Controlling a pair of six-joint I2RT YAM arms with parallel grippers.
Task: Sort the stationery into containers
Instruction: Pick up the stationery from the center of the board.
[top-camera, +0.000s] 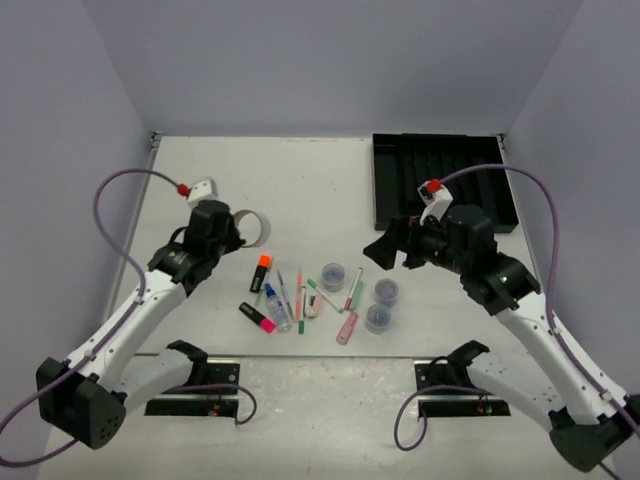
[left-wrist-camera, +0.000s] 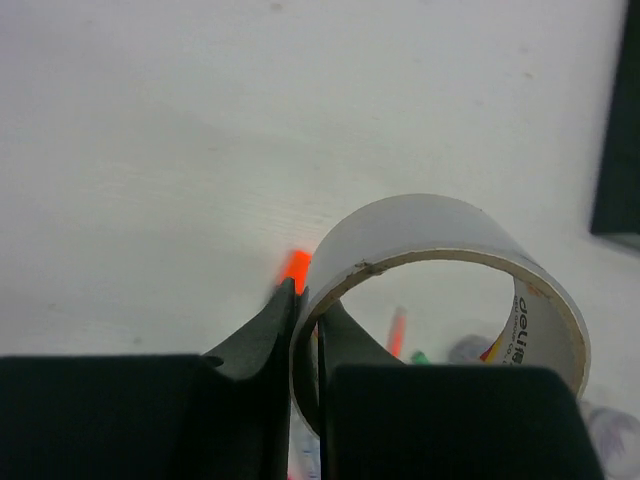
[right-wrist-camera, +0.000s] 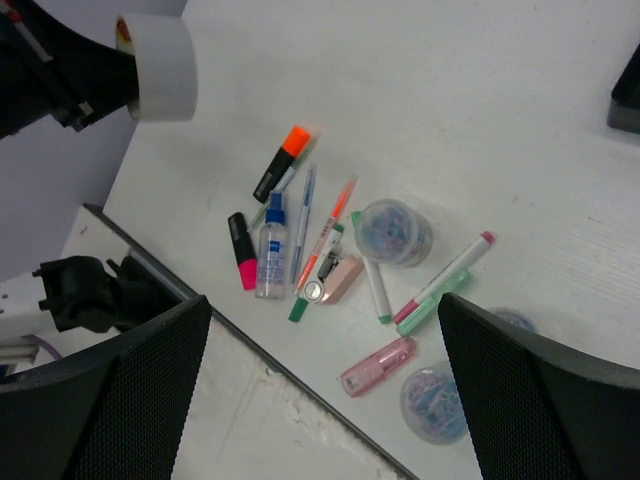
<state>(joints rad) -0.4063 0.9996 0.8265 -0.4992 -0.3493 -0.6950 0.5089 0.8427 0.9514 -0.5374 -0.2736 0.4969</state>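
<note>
The left gripper (left-wrist-camera: 305, 305) is pinching the wall of the tape roll (left-wrist-camera: 430, 225). The right gripper (top-camera: 393, 255) is hovering, jaws spread wide.

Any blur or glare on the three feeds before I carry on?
Top external: even light, soft shadows, sharp. Left wrist: tape roll crisp, the orange highlighter behind it blurred, table bright, no glare. Right wrist: the right gripper's fingers soft up close, stationery pile sharp.
</note>
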